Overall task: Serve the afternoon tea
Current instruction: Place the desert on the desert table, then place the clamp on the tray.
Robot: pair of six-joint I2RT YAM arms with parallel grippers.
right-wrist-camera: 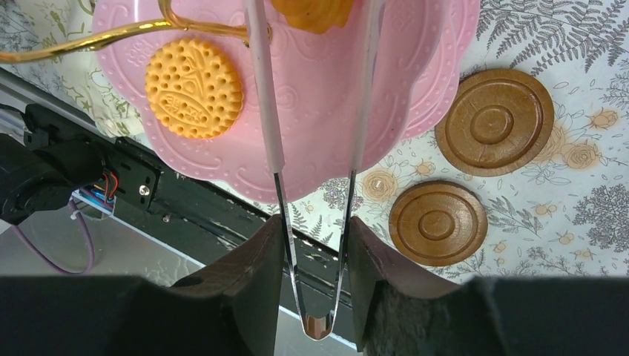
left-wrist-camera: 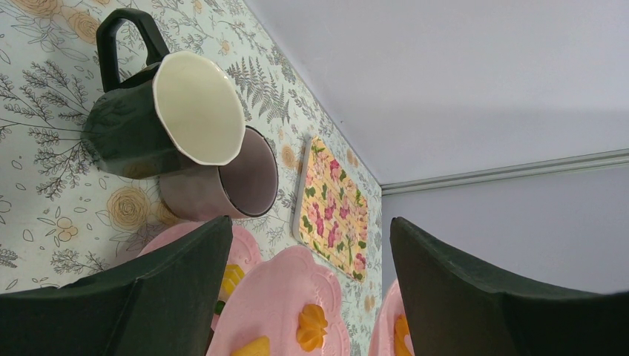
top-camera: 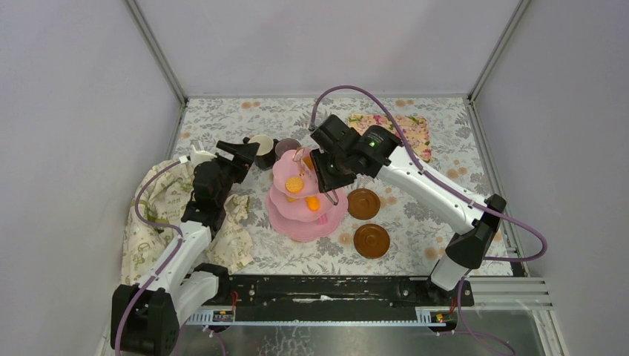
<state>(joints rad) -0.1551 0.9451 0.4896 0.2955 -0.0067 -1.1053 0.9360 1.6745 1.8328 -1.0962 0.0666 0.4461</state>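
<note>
The pink three-tier cake stand (top-camera: 308, 215) with a gold loop handle (right-wrist-camera: 111, 33) stands mid-table. It carries a round orange biscuit (right-wrist-camera: 194, 87) and orange sweets (left-wrist-camera: 311, 326). My right gripper (top-camera: 326, 174) hangs over the stand, shut on metal tongs (right-wrist-camera: 267, 111). The tong arms straddle an orange sweet (right-wrist-camera: 311, 11) on the top tier. Two dark mugs (top-camera: 261, 150) (top-camera: 287, 148) stand behind the stand on its left. My left gripper (top-camera: 241, 152) is open and empty just left of the mugs. Two brown saucers (top-camera: 363, 203) (top-camera: 371, 240) lie right of the stand.
A floral rectangular tray (top-camera: 400, 130) lies at the back right. A beige leaf-print cloth (top-camera: 159, 215) is bunched at the left under my left arm. Grey walls enclose the table on three sides, and a black rail (top-camera: 326, 289) runs along the near edge.
</note>
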